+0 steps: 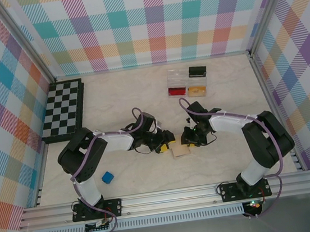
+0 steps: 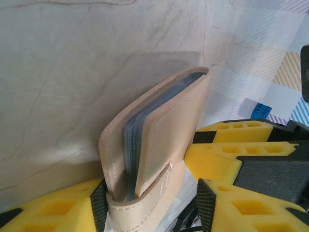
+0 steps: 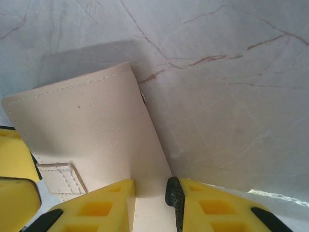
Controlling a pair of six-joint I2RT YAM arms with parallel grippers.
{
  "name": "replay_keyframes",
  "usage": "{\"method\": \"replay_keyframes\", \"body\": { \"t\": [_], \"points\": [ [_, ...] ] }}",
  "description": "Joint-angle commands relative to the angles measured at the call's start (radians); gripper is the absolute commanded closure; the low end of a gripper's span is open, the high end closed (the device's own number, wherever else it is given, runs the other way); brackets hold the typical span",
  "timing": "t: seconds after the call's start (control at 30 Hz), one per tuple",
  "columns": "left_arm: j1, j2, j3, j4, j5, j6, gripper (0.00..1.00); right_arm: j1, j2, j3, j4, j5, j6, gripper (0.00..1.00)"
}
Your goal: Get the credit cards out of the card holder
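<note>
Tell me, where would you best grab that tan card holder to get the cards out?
Grip one tan panel near its outer edge from each side. The card holder is folded nearly shut, blue-grey pockets showing in the slit, so pulling the panels apart should likely open it. The right claw pinches one panel's edge.

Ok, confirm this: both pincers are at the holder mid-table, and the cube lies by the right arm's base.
Not quite: the top view shows the cube by the left arm's base. The left pincer and right pincer are at the holder mid-table, as said.
</note>
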Motion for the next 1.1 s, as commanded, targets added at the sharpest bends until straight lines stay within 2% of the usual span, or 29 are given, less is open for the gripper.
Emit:
{"method": "replay_keyframes", "body": {
  "t": [0.0,0.2,0.27,0.33,0.43,0.53,0.67,0.77,0.97,1.07],
  "points": [
    [-0.013,0.021,0.014,0.058,0.03,-0.016,0.54,-0.003,0.017,-0.011,0.029,-0.036,0.014,0.72],
    [-0.013,0.003,0.013,0.056,0.009,-0.007,0.77,-0.002,-0.017,-0.008,0.021,-0.031,0.009,0.71],
    [-0.009,-0.016,0.025,-0.002,-0.008,0.026,0.81,-0.003,-0.041,-0.001,0.0,-0.008,0.009,0.71],
    [-0.004,-0.055,0.057,-0.166,-0.06,0.102,0.84,-0.003,-0.077,0.008,-0.027,0.028,0.01,0.68],
    [-0.003,-0.126,0.156,-0.53,-0.239,0.269,0.85,-0.003,-0.143,0.027,-0.072,0.102,0.015,0.61],
    [-0.02,-0.197,0.279,-0.859,-0.516,0.398,0.86,-0.002,-0.192,0.057,-0.123,0.181,0.024,0.54],
    [-0.043,-0.222,0.442,-1.16,-0.799,0.467,0.85,-0.003,-0.233,0.075,-0.143,0.243,0.031,0.49],
    [-0.061,-0.196,0.527,-1.294,-0.954,0.476,0.85,-0.002,-0.252,0.072,-0.147,0.276,0.041,0.45],
    [-0.124,-0.07,0.651,-1.457,-1.207,0.428,0.85,-0.004,-0.279,0.048,-0.141,0.307,0.055,0.43],
    [-0.16,0.034,0.692,-1.496,-1.269,0.374,0.85,-0.003,-0.285,0.039,-0.135,0.311,0.058,0.42]
  ]
}}
